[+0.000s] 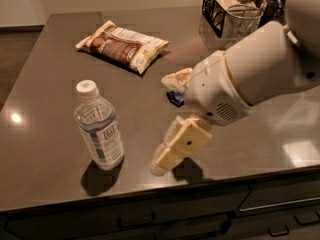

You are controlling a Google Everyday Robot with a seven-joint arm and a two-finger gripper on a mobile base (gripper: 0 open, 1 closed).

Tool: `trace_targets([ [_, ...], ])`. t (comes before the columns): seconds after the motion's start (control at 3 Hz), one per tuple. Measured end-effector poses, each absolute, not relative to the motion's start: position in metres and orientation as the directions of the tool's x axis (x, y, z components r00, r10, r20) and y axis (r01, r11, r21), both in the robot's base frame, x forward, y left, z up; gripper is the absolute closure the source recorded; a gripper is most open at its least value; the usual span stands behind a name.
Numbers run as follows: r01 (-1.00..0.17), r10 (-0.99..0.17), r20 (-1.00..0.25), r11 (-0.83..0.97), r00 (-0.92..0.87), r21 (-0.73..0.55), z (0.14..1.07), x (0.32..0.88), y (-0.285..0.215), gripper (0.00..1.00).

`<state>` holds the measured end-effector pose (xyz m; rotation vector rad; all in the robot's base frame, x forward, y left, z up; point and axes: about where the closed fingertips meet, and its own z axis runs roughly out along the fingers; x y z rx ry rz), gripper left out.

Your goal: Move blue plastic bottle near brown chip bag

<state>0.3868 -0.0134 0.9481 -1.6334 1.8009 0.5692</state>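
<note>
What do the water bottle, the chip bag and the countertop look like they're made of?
The blue plastic bottle: thin clear plastic, glossy and see-through, with a white cap. The brown chip bag: likely plastic film, slightly shiny, crinkled, with crimped ends. The countertop: dark, smooth and polished, maybe stone or laminate; it mirrors lights. The gripper, open, hovers beside the bottle near the front edge.

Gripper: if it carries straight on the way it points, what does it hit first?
Probably the blue plastic bottle, upright, left in view: the gripper, open over the countertop near its front, points that way. Depth is unclear; it might touch the surface first.
</note>
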Motion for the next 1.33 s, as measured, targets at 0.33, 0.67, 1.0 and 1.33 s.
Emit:
trace_targets([
  [0.33,-0.985,-0.651,-0.757,0.162,-0.062,-0.059,0.943,0.387,0.021,0.00],
  [0.67,-0.985,-0.606,-0.792,0.168,-0.079,-0.031,0.942,0.384,0.050,0.00],
  [1.0,-0.987,-0.578,-0.813,0.157,-0.071,-0.026,0.940,0.384,0.077,0.00],
  [1.33,-0.988,-0.563,-0.822,0.152,-0.081,-0.007,0.934,0.388,0.098,0.18],
])
